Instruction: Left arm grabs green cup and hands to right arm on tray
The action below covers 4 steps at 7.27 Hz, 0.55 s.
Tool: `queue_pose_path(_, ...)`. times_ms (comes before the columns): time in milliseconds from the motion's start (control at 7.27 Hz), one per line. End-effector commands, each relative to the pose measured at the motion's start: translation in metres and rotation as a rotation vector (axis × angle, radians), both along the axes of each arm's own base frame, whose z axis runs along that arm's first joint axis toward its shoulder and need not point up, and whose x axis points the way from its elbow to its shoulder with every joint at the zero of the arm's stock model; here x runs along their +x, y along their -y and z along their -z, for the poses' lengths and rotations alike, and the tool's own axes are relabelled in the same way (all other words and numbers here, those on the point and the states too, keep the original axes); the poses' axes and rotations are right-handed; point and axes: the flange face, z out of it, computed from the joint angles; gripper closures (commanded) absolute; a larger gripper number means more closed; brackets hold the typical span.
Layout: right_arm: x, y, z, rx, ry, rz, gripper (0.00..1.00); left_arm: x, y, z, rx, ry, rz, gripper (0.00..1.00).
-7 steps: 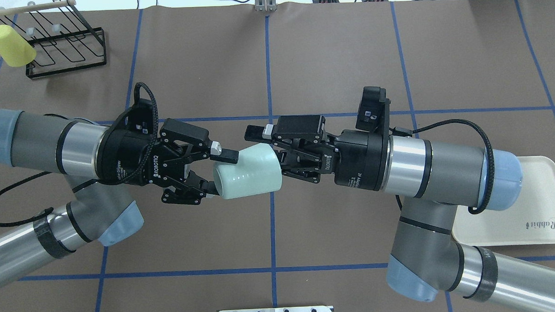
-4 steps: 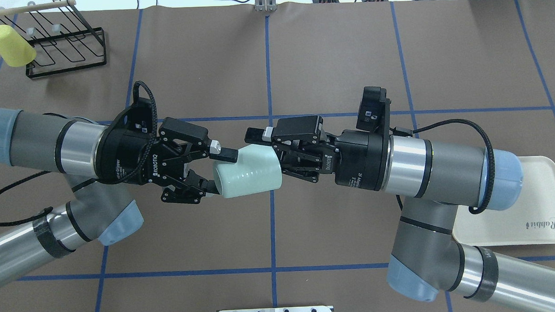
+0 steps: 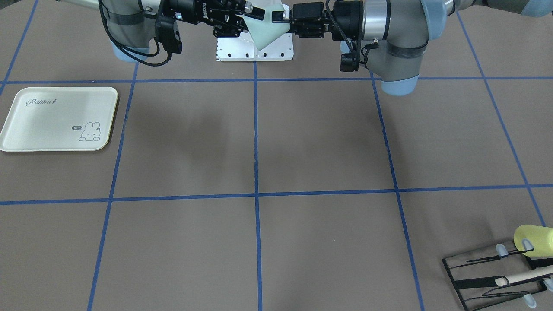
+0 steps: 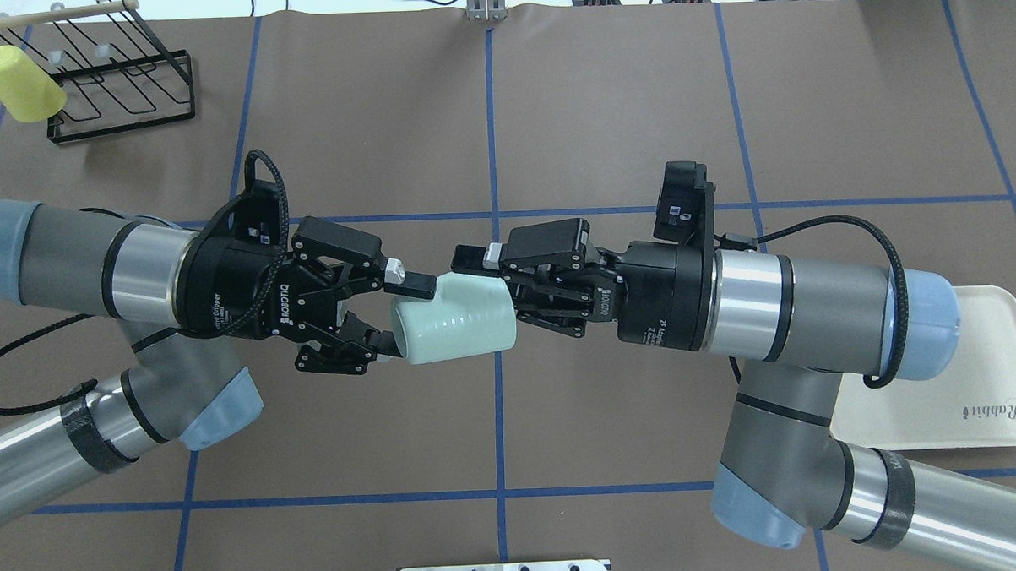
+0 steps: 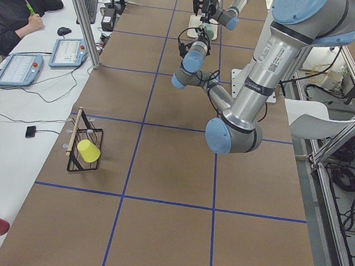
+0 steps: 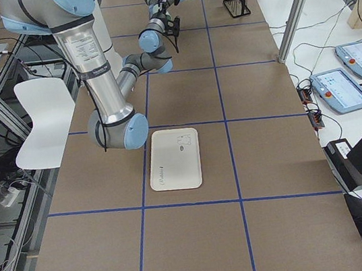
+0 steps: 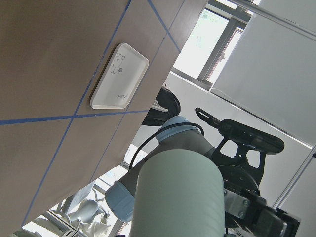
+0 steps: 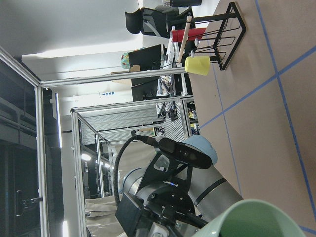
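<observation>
Opposed overhead and front views (shared tray (image 3: 52, 125))

Green cup (image 4: 458, 317): smooth glossy plastic, small light spots on it. My left arm (image 4: 68, 263) and right arm (image 4: 830, 308): matt grey and bright brushed metal tubes, pale blue plastic caps. Worktop (image 4: 620, 104): matt brown paper-like sheet, blue tape (image 4: 491, 125) lines. Tray (image 3: 43, 125): smooth cream, low sheen. Rack (image 4: 122, 128): black wire; wooden dowel (image 4: 51, 15). Yellow cup (image 4: 21, 83): matt plastic.

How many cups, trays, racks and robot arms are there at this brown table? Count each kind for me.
Cups: 2, the green cup and a yellow cup
Trays: 1, the tray
Racks: 1, a black wire rack
Robot arms: 2, the left arm and the right arm
Total: 6
</observation>
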Motion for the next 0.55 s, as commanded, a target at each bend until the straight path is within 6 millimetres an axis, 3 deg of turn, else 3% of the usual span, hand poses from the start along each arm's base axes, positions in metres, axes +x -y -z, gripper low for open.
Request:
queue_pose_path(0, -0.001, -0.0003, -0.0043, 0.004, -0.013, 0.012, 1.0, 0.0006, -0.0002, -0.0002, 0.0, 0.0, -0.001, 1.0)
queue_pose_path(413, -0.0011, -0.0005, -0.0051, 0.003, -0.014, 0.016, 1.0, 0.0008, 0.0001, 0.0054, 0.007, -0.01, 0.001, 1.0)
